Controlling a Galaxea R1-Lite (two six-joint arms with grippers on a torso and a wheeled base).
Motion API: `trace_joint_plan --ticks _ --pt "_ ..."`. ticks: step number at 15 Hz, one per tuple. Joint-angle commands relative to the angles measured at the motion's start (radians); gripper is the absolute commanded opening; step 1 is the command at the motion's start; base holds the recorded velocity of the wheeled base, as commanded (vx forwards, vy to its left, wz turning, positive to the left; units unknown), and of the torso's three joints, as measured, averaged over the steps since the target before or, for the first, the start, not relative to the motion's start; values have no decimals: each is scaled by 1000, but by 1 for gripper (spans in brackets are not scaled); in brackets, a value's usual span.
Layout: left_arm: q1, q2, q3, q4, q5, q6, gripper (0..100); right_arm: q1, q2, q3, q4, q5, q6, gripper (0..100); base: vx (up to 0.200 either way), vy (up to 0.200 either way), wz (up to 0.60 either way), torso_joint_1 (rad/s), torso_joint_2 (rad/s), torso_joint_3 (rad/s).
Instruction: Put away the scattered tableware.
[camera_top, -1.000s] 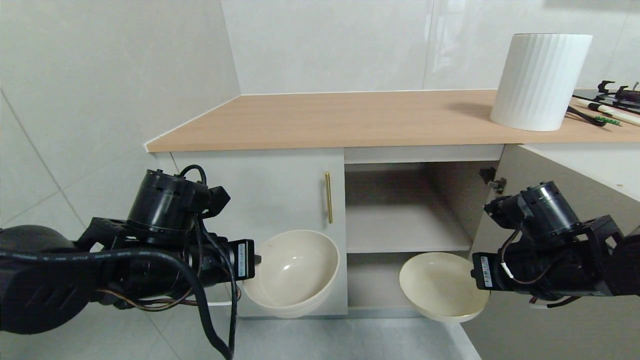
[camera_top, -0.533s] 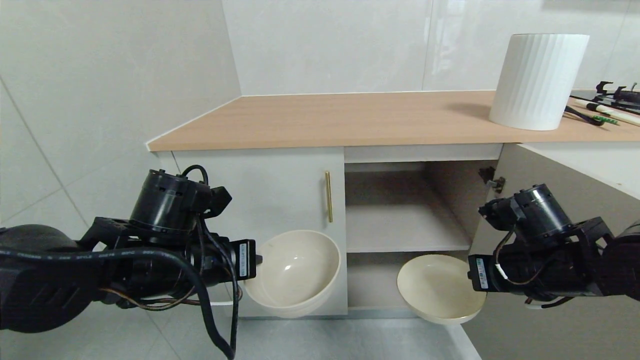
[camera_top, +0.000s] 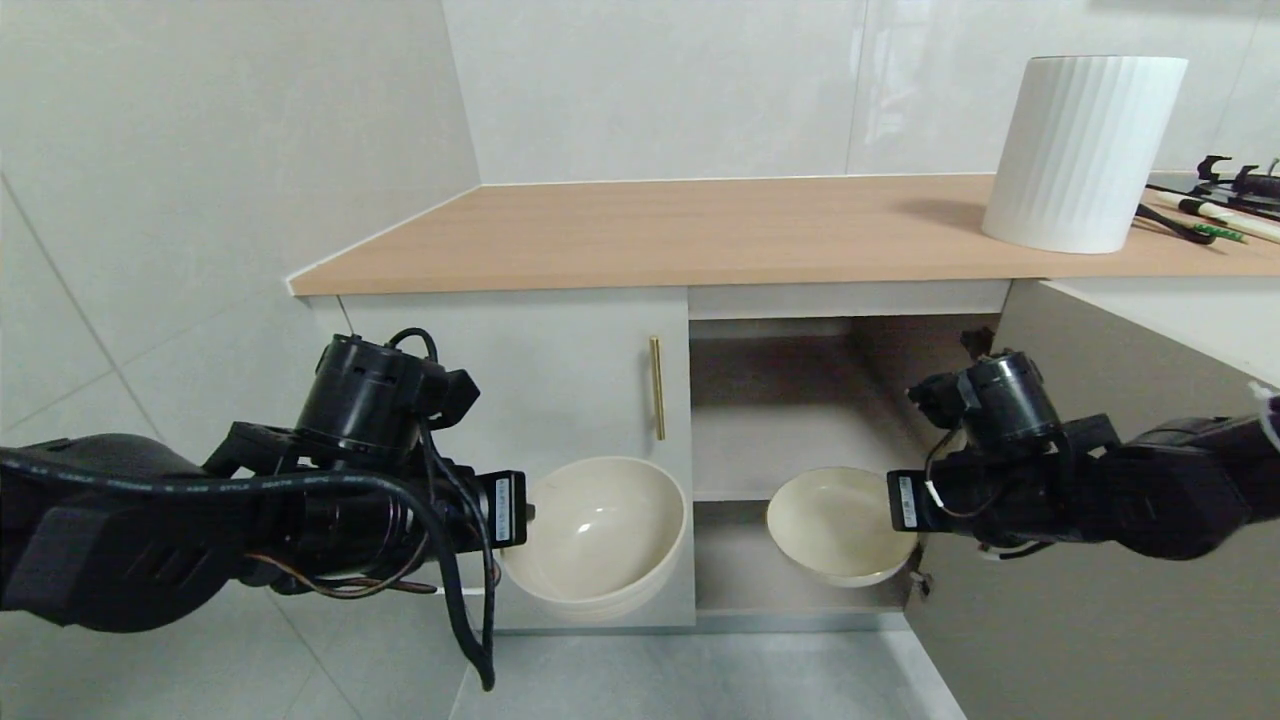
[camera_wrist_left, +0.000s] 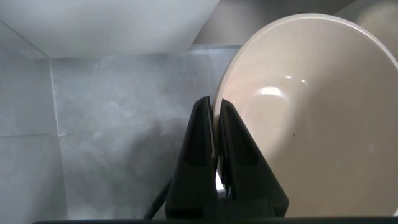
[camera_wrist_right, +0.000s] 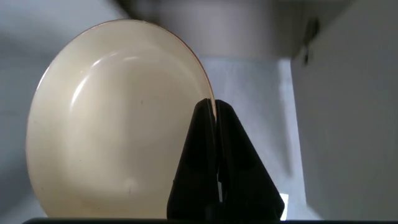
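Observation:
In the head view my left gripper (camera_top: 527, 514) is shut on the rim of a deep cream bowl (camera_top: 597, 535), held tilted in front of the closed left cabinet door (camera_top: 560, 380). The left wrist view shows the same grip, with the left gripper (camera_wrist_left: 216, 104) pinching the deep bowl (camera_wrist_left: 311, 124) at its edge. My right gripper (camera_top: 897, 500) is shut on the rim of a shallower cream bowl (camera_top: 835, 522), which hangs tilted in the open cabinet's mouth at the level of the inner shelf (camera_top: 790, 470). From the right wrist, the right gripper (camera_wrist_right: 216, 107) clamps that shallow bowl (camera_wrist_right: 118, 118).
The right cabinet door (camera_top: 1100, 520) stands swung open beside my right arm. A gold handle (camera_top: 656, 388) runs down the closed door. On the wooden countertop (camera_top: 650, 235) stand a white ribbed cylinder (camera_top: 1085, 150) and several utensils (camera_top: 1210, 212). The lower compartment floor (camera_top: 780, 580) is bare.
My right arm has moved left and forward, carrying the shallow bowl into the cabinet opening. The left arm with the deep bowl has shifted slightly right.

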Motion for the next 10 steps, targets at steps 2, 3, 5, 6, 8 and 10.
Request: trace_joint_plan --ticks 2,3,5,6,8,10 --pt "0 27 -20 0 1 -6 0 -47 240 -215 -21 -2 -24 0 0 0 0 0 0 0" --pt "2 33 -20 0 3 -6 0 -63 344 -328 -19 -9 -23 0 0 0 0 0 0 0" --pt "2 36 -19 0 4 -6 0 -72 439 -429 -19 -29 -20 0 0 0 0 0 0 0" --pt "2 36 -19 0 8 -7 0 -78 490 -482 -19 -55 -21 0 0 0 0 0 0 0" --pt "2 35 -16 0 9 -9 0 -90 566 -578 -19 -74 -26 0 0 0 0 0 0 0" --pt "2 35 -13 0 9 -9 0 -99 640 -709 2 -80 -32 0 0 0 0 0 0 0"
